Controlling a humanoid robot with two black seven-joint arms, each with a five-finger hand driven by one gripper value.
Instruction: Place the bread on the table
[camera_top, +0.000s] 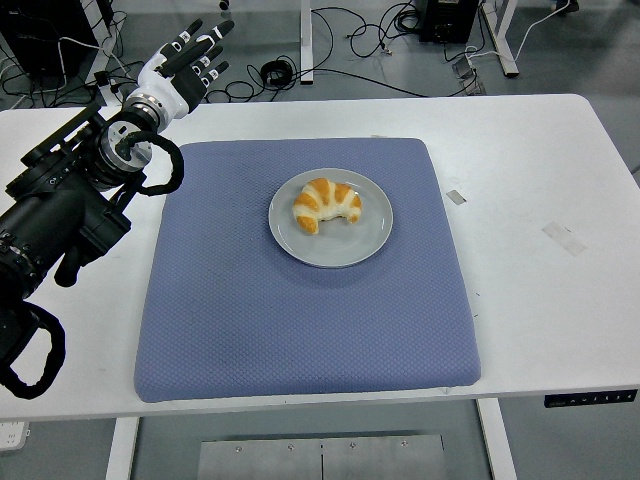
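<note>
One robot hand (190, 55), the left, hovers with fingers spread and empty over the desk's (520, 160) far-left corner, while the bread (327, 204) lies on the plate (372, 242), well off to its right and nearer the robot.

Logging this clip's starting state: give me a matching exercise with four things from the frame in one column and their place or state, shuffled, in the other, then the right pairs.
Things:
1. croissant
2. grey plate
3. blue mat
4. left hand

Places or states:
A. raised beyond the table's far left corner, fingers spread, holding nothing
B. spread over the middle of the white table
C. lying on the plate
D. sitting on the mat, towards its far side

Pairs: 1-C, 2-D, 3-B, 4-A
</note>
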